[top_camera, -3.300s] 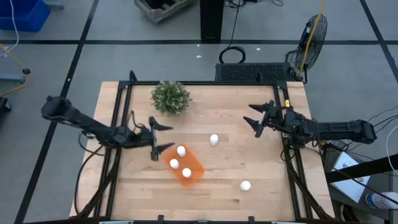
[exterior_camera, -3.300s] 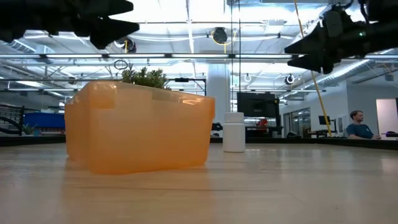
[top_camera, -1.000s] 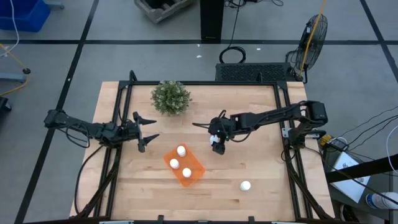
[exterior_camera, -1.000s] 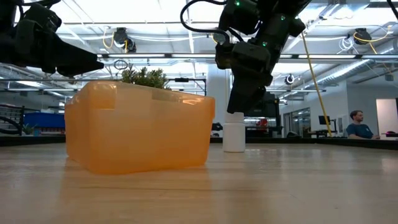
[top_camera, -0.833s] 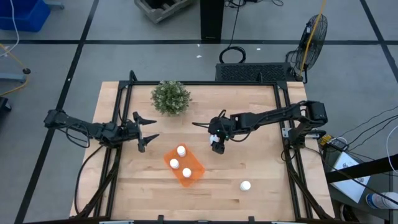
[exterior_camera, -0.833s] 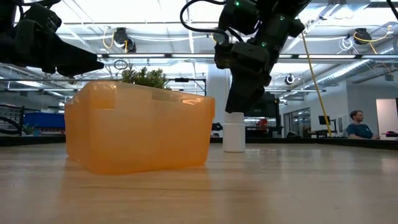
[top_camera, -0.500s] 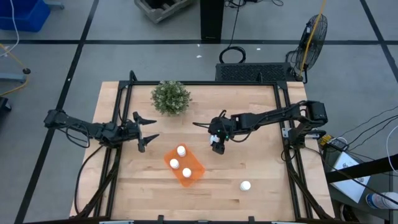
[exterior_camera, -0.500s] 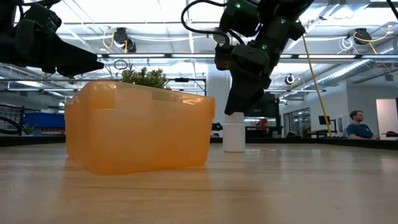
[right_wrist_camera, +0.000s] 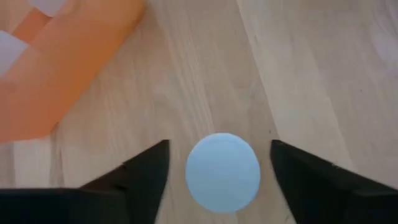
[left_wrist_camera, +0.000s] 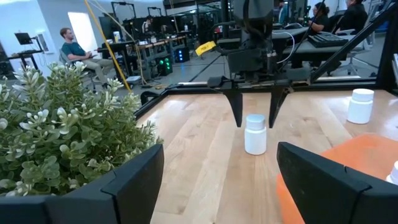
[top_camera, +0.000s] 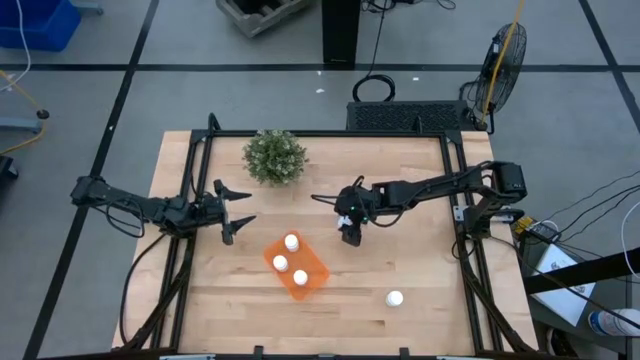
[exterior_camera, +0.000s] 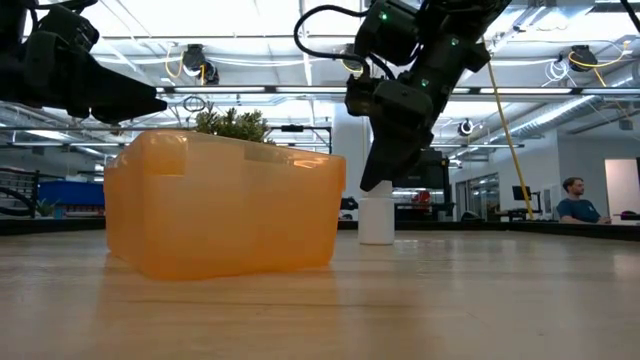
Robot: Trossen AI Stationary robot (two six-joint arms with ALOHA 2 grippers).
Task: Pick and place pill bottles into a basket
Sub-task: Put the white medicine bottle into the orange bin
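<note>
A white pill bottle stands upright on the wooden table, just right of the orange basket. It also shows in the left wrist view and the low view. My right gripper is closing and points down over it. Its fingers stand on either side of the cap without touching. Three bottles stand in the basket. One more bottle stands at the near right. My left gripper is open and empty, left of the basket.
A round green plant stands at the table's far left, close to my left gripper in its wrist view. Black frame rails run along the table's left and right sides. People sit at desks in the room beyond.
My right gripper has sunk well down toward the standing bottle and has begun to close. The bottle has not moved.
</note>
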